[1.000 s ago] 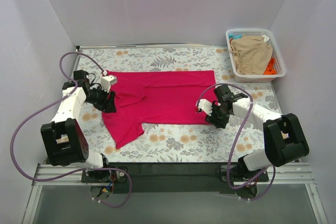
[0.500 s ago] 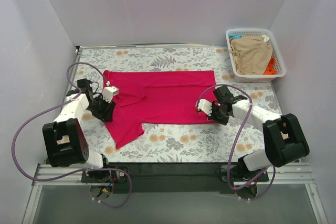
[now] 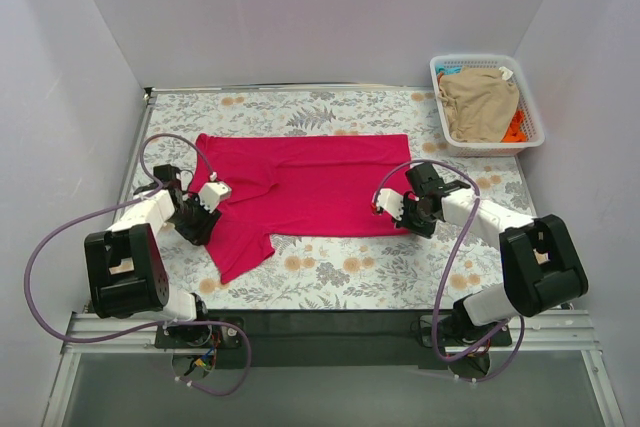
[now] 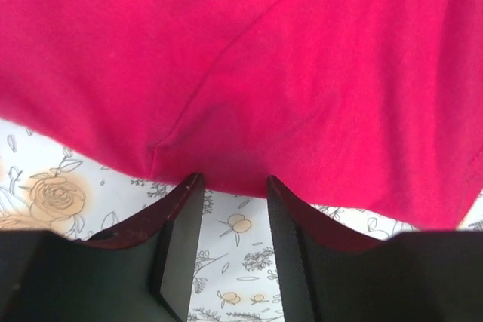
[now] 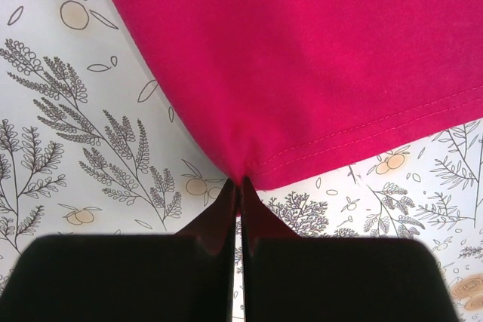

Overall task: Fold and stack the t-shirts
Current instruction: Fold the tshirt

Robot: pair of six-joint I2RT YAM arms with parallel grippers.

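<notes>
Though well apart, basket (image 3: pixel 476 59) beyond t-shirt (image 3: pixel 320 182).

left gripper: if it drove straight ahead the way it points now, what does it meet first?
The crimson t-shirt. The left gripper is open, and the shirt's edge lies just ahead of its fingertips. Depth is unclear, so I cannot tell whether the fingers would pass over or under the cloth.

left fingers (image 4: pixel 178 250) apart, low | right fingers (image 5: pixel 217 224) pressed together, low

Crimson-pink t-shirt (image 3: pixel 310 187) flat on table (image 3: pixel 340 277)
</notes>
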